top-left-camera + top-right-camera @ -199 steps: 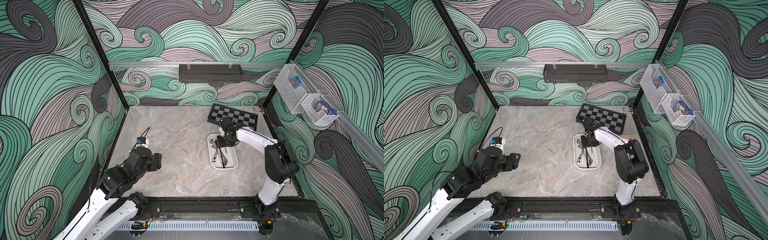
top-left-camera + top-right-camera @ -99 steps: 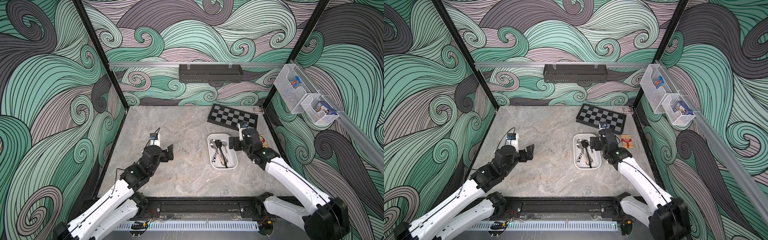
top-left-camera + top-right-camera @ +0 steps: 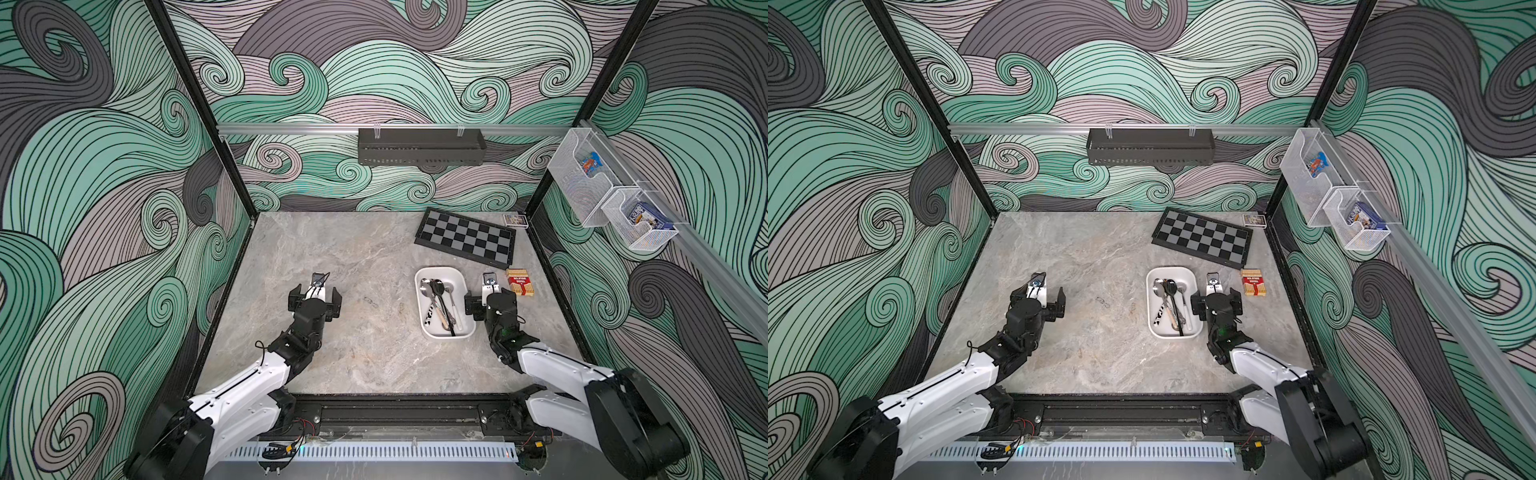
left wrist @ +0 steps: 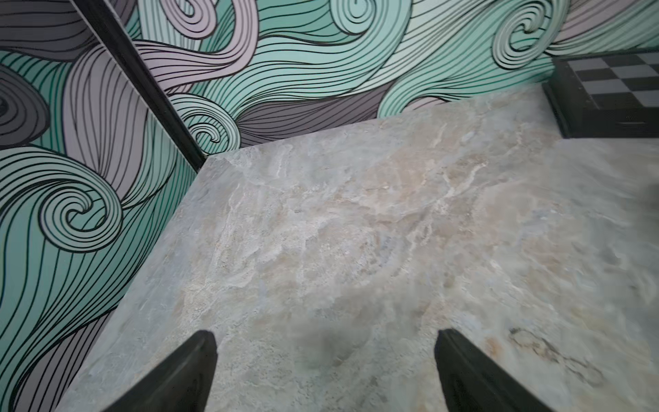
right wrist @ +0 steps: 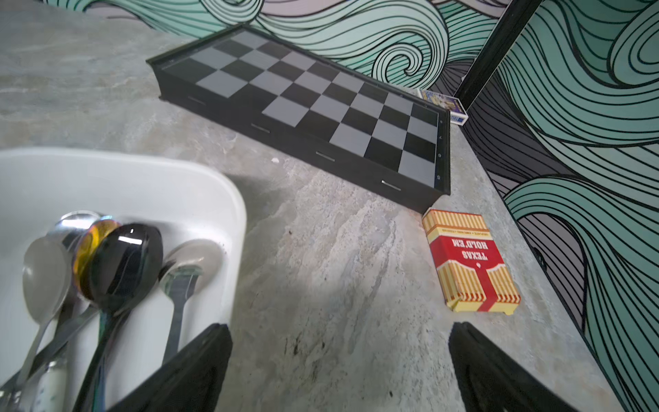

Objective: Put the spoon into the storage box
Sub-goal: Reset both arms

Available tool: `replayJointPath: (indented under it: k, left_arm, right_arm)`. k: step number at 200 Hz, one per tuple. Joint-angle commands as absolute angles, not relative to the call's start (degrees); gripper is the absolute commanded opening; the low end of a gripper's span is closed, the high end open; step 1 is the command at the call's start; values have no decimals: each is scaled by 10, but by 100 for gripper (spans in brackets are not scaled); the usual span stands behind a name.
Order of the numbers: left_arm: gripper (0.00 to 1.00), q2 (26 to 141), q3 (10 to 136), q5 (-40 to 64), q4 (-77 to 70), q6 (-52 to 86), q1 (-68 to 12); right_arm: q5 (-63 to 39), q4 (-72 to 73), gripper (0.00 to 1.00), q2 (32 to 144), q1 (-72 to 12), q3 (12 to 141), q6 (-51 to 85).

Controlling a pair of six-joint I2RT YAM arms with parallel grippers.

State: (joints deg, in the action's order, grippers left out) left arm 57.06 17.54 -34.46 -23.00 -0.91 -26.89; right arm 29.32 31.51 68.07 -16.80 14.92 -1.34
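1. In both top views the storage box (image 3: 457,277) (image 3: 1187,277) sits on the right part of the marble table (image 3: 353,257), near the chessboard (image 3: 465,237) and close to a red card pack (image 3: 519,281). Several spoons (image 3: 440,305) lie lengthwise inside it with their bowls toward the back wall. No spoon shows on the bare marble. The right gripper (image 3: 491,297) hovers just beside the box, between it and the card pack. Its jaws are spread wide with nothing in them. The left gripper (image 3: 314,293) is well apart over bare table, equally wide and empty.
2. In the left wrist view two dark fingers (image 4: 185,374) stand far apart with only marble between them. A corner of the chessboard (image 4: 613,92) shows at the edge.
3. In the right wrist view the fingers (image 5: 492,374) are also spread and hold nothing. One crosses in front of the box's wall (image 5: 214,185). A black spoon (image 5: 124,264) rests on top of silver ones, and all lie within the rim as far as can be seen.
4. Judging from this, the placing step looks finished and the task appears essentially done. The next move calls only for a clean retreat. The right arm should lift up and away without nudging the box wall, the handles or the card pack.
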Motion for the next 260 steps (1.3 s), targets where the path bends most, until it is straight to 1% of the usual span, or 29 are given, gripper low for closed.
replayJointPath:
  k: [1,13,21,33,49,58,67,76,82,88,99,104,117,120,128,138,145,154,161,172,191,211,222,238,260]
  left_arm:
    - [99,637,188,-300,-310,8,-188]
    - [99,683,170,-263,-368,31,-154]
    - [98,713,150,-263,-463,23,-146]
    - [99,745,125,-232,-567,-4,-138]
    - [99,765,156,-235,-535,-18,-123]
    - [99,775,173,-215,-512,-22,-110]
    - [99,787,188,-199,-499,-33,-103]
    - [98,805,196,-172,-482,-18,-86]
    - [99,839,195,-148,-514,-14,-68]
    - [99,874,190,-133,-563,-5,-52]
    - [99,929,187,-96,-651,-11,-31]
    - [99,915,195,-91,-613,-4,-29]
    - [99,870,259,-59,-408,35,-6]
    - [99,872,270,-47,-384,40,1]
    - [99,887,249,-4,-448,29,15]
    - [99,916,229,-6,-544,21,15]
    - [99,904,237,-4,-505,25,14]
    - [98,886,255,-5,-441,28,14]
    - [98,878,260,-9,-418,37,14]
    - [99,883,251,-4,-442,30,14]
    - [99,912,225,-3,-545,20,13]
    - [99,891,243,-3,-472,22,13]
    - [99,894,241,-3,-480,21,13]
    - [99,910,227,-4,-536,19,12]
    - [99,900,234,-3,-504,20,12]
  right_arm:
    - [249,450,99,703,-125,146,-8]
    - [232,501,99,726,-102,140,0]
    - [214,534,99,742,-88,137,-1]
    - [209,528,99,748,-82,144,-13]
    - [206,559,99,770,-71,141,-18]
    - [199,606,99,802,-61,131,-13]
    - [191,685,99,851,-53,121,-12]
    - [157,742,98,882,-53,114,-27]
    - [132,720,96,882,-53,119,-32]
    - [121,701,99,890,-52,127,-33]
    - [120,731,99,920,-52,137,-39]
    - [122,714,99,915,-51,144,-37]
    - [120,585,99,887,-46,188,-24]
    - [112,569,99,889,-45,198,-24]
    - [104,560,99,903,-39,213,-24]
    - [88,539,99,896,-25,217,-9]
    - [83,530,99,893,-22,218,-8]
    - [83,552,99,900,-22,213,-9]
    - [84,550,99,898,-22,213,-9]
    - [82,549,99,893,-22,209,-9]
    - [82,551,99,894,-22,209,-9]
    - [82,554,99,894,-22,209,-9]
    - [82,555,99,895,-23,209,-10]
    - [82,554,99,895,-22,209,-10]
    - [82,555,99,895,-22,209,-10]
